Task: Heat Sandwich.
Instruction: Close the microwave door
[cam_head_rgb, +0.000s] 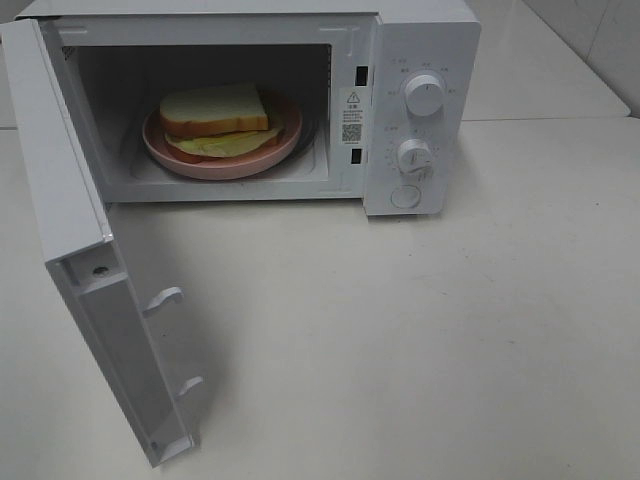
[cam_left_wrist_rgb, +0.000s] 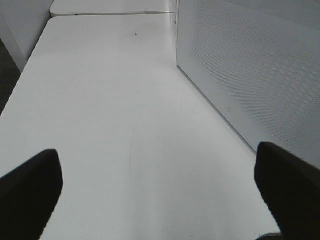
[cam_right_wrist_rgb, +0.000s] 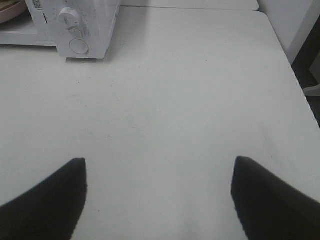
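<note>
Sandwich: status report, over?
Both jaws open, empty. Thick white-bread sandwich on round pink plate inside white microwave. Door wide open; nothing seen in its swing.

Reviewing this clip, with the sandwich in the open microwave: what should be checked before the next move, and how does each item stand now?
1. Sandwich sits on plate inside the microwave: ok.
2. Plate clear of the doorway: ok.
3. Door shut: not ok, it stands wide open.
4. Left tool open and empty: ok.
5. Right tool open and empty: ok.
6. Dial settings: cannot tell, markings too small.
</note>
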